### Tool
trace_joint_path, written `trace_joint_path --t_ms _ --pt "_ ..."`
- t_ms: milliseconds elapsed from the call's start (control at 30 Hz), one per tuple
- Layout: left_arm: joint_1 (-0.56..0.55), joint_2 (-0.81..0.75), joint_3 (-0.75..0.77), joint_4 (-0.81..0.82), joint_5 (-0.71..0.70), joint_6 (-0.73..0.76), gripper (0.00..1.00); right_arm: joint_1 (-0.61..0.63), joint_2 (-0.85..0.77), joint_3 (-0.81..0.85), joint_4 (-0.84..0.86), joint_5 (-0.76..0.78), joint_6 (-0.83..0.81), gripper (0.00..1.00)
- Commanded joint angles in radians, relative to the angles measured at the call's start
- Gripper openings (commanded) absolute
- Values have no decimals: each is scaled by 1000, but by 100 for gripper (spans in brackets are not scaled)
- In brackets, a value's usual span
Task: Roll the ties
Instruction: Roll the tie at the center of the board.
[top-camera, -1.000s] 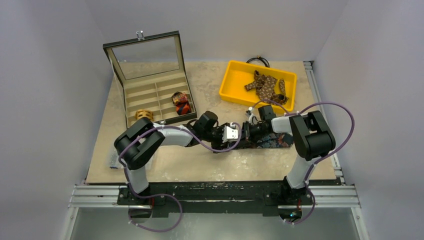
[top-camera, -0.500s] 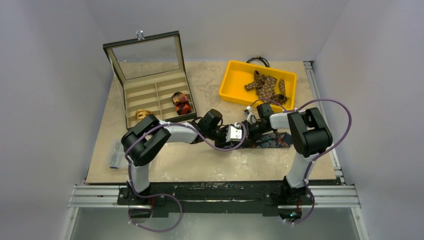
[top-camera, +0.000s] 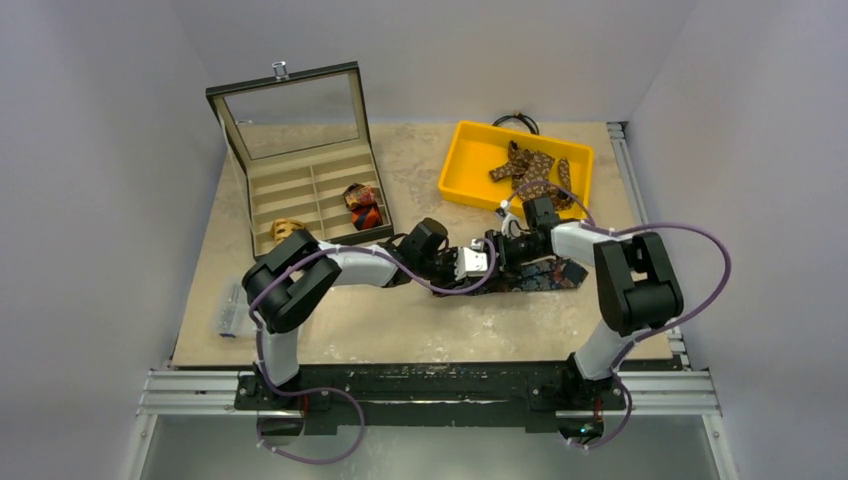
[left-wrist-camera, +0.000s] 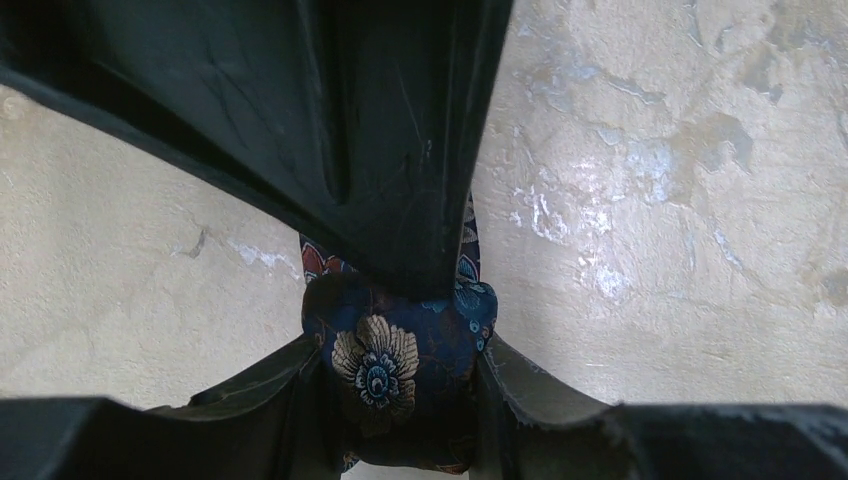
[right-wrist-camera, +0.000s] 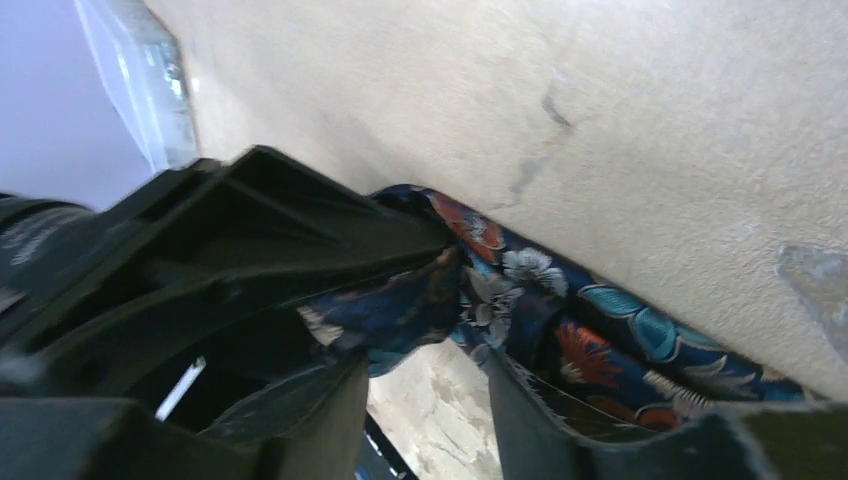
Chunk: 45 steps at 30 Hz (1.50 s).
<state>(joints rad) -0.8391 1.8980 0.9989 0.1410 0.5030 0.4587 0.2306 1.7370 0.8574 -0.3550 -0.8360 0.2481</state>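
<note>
A dark navy floral tie (top-camera: 545, 276) lies on the table at centre right, its left end rolled into a small coil (left-wrist-camera: 395, 365). My left gripper (left-wrist-camera: 400, 350) has a finger pressed against each side of that coil; in the top view the left gripper (top-camera: 486, 263) meets the right gripper (top-camera: 506, 249) over the tie's end. In the right wrist view my right gripper (right-wrist-camera: 425, 365) stands open, bare table showing between its fingers, and the navy tie (right-wrist-camera: 560, 320) drapes just past the tips. A brown dotted tie (top-camera: 530, 172) lies loose in the yellow bin (top-camera: 462, 160).
An open compartment box (top-camera: 300, 190) with a raised glass lid stands at back left, holding a red-orange coil (top-camera: 363, 206) and a tan coil (top-camera: 288, 229). A black cable loop (top-camera: 515, 120) lies behind the bin. A clear plastic piece (top-camera: 230, 312) sits at the left edge.
The left jaws have narrowed onto the tie's coil. The right jaws went from shut to open, and the right arm's elbow swung to the right.
</note>
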Motion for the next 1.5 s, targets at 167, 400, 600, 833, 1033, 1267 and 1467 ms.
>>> trace_joint_path --t_ms 167,400,600,833,1033,1267,1467 --pt "-14 42 -9 -188 -150 -54 23 16 -172 -75 88 -62 113 65" --pt "-27 41 4 -201 -147 -53 26 42 -86 -44 135 -4 106 49" --pt "-29 33 -1 -204 -138 -31 26 26 -32 -32 145 4 101 34" --pt "-27 15 -23 -187 -116 -37 39 23 -14 -32 107 17 65 0" --pt "-4 -47 -41 -56 -5 -79 64 -1 14 -35 54 119 40 0" --pt "-3 -6 10 13 29 -105 66 -14 49 14 2 225 -3 0" --pt "-5 51 97 -13 29 -119 58 -14 93 47 -3 246 -6 0"
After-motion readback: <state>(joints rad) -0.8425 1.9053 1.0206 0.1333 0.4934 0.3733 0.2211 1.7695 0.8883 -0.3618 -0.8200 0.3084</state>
